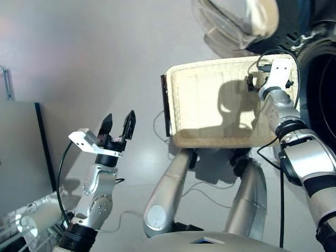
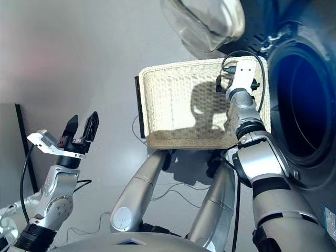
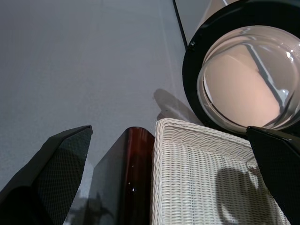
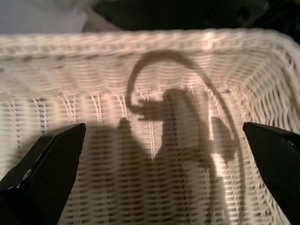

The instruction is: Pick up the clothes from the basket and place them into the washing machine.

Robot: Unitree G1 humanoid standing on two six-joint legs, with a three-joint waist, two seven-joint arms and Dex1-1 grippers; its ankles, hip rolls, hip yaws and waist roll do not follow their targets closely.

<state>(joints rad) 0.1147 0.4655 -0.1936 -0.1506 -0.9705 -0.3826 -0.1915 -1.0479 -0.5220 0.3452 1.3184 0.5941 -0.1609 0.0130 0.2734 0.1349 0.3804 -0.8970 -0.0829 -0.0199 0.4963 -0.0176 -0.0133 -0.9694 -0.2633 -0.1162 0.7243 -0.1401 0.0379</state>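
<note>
The cream wicker basket (image 1: 210, 140) lies on the floor ahead, with a dark bar (image 3: 133, 178) along its left short side. Only shadow shows on its woven bottom (image 4: 140, 187); the clothes are out of view. My right gripper (image 1: 251, 83) hovers over the basket's right end, open and holding nothing. My left gripper (image 1: 119, 116) is open and empty over the bare floor, left of the basket. The washing machine (image 2: 310, 105) stands right of the basket, its porthole dark inside. Its round glass door (image 2: 207, 21) is swung open beyond the basket.
A dark flat panel (image 1: 21, 152) stands at the far left. Thin cables (image 1: 210, 194) trail over the grey floor in front of the basket. The open door's black rim (image 3: 192, 93) hangs close to the basket's far edge.
</note>
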